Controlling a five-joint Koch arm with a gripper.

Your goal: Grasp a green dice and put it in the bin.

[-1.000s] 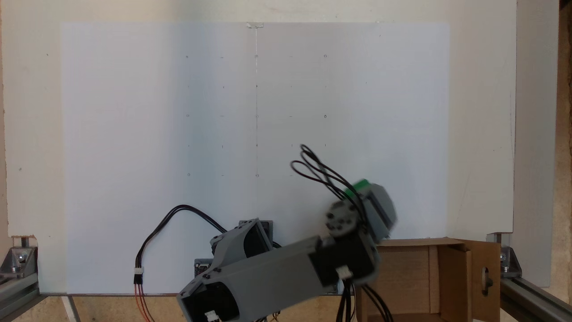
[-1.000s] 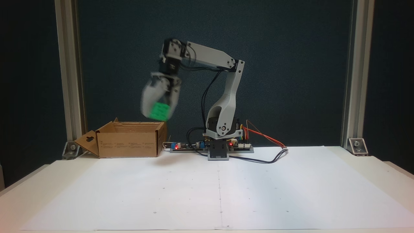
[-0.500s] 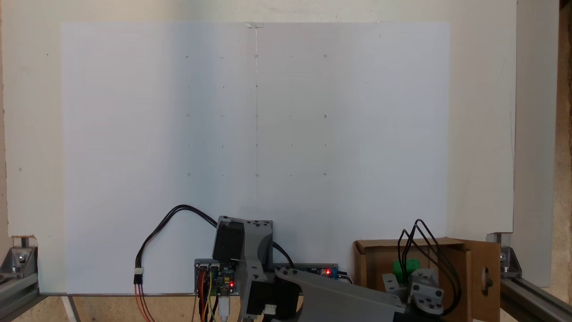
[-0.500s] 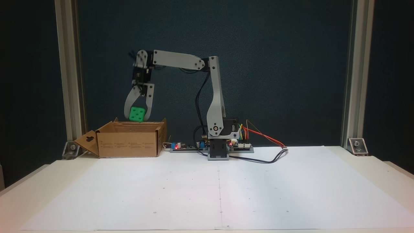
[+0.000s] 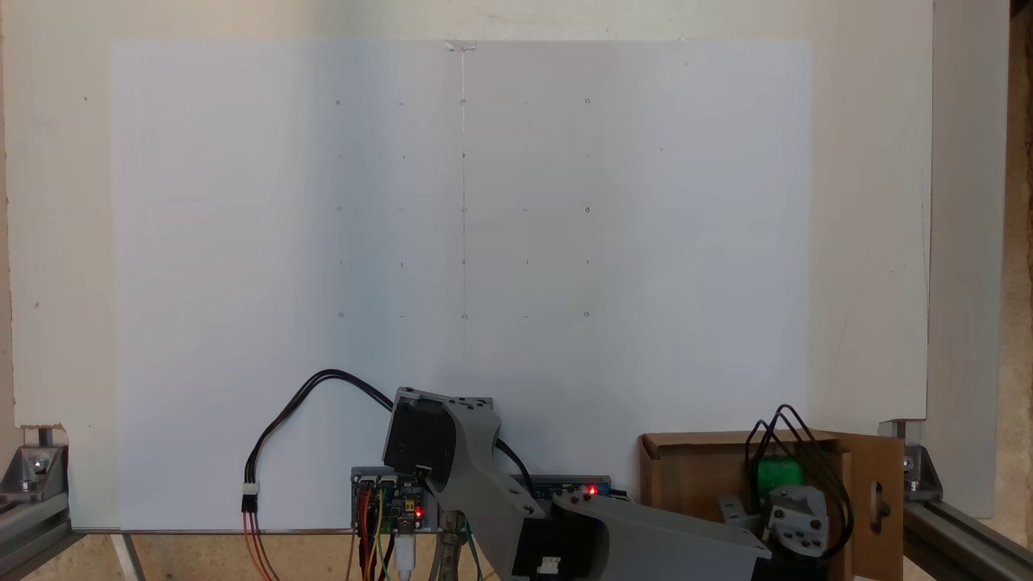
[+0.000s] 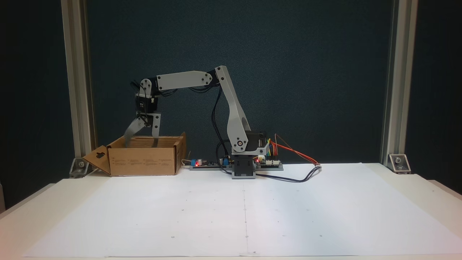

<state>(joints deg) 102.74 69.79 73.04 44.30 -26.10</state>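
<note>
1. My gripper [image 6: 139, 144] reaches into the cardboard bin [image 6: 144, 160], jaws visibly spread.
2. The green dice [image 5: 776, 474] sits inside the bin.
3. I judge release done; next, retract clear of the flaps.

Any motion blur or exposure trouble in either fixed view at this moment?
Slight blur: in a fixed view one claw finger is smeared while the bin is crisp against a very dark backdrop; in a fixed view from above, the paper is unevenly lit, the green dice sharp, and the arm is cropped by the bottom edge.
</note>
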